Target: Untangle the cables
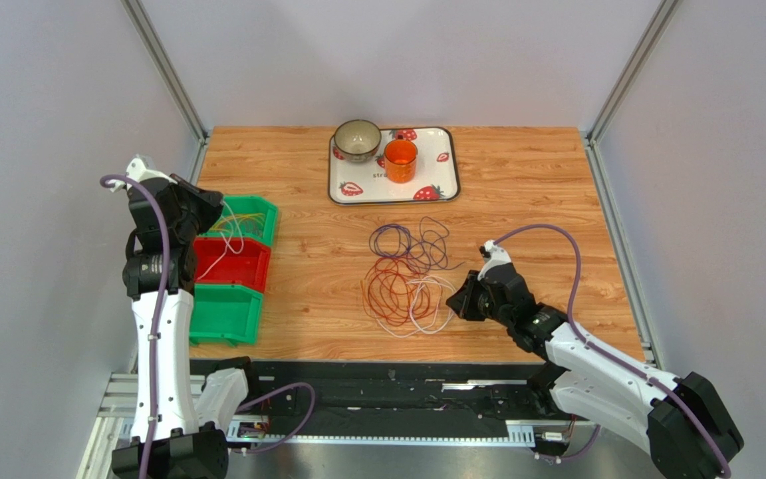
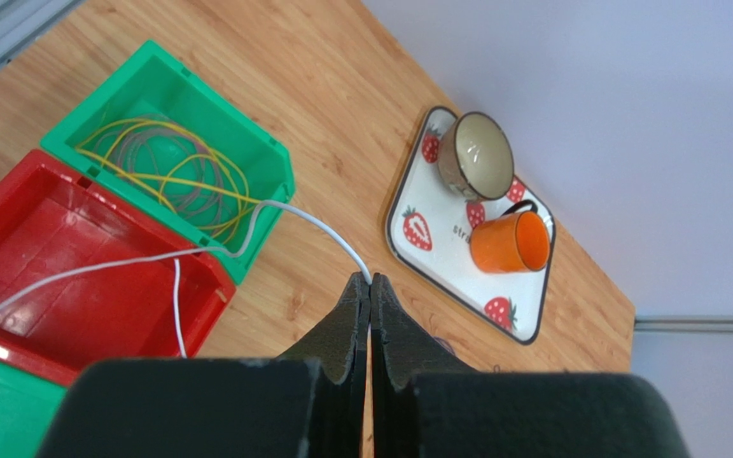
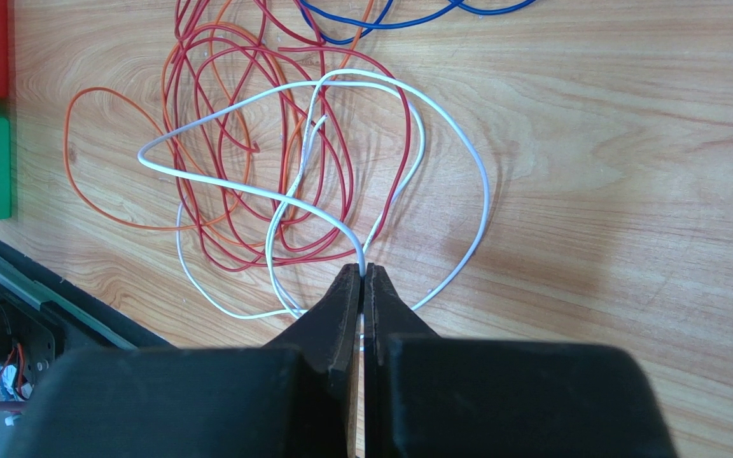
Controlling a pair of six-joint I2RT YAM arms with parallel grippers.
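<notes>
Two sets of fingers: both are pressed shut, each pinching a thin white cable at the tips.
Left fingers (image 2: 351, 324): raised over the bins at the left of the bench (image 1: 297, 200), gripping the bin-side white cable (image 2: 318, 221), which trails down across the green bin (image 2: 217, 95) and into the red bin (image 2: 64, 219).
Right fingers (image 3: 342, 305): low at the near right edge of the tangle (image 1: 407, 279), clamped on the tangled white cable (image 3: 246, 186).
Cables: most lie mid-bench in loose red, orange, white and blue-purple loops. Yellow cables (image 2: 165, 176) and a greyish one are coiled in the green bin.
Step in hand: probably sorting the white cables, one being laid in the red bin while the next is gripped for pulling out.
Next move: likely the left lets go over the red bin. The right should pull slowly away, since red and orange loops cross its cable and may drag along.
Writing: dark letters on the strawberry tray (image 2: 447, 258) seem to begin "STR"; the orange cup (image 2: 509, 240) hides the rest. No brand is readable.
</notes>
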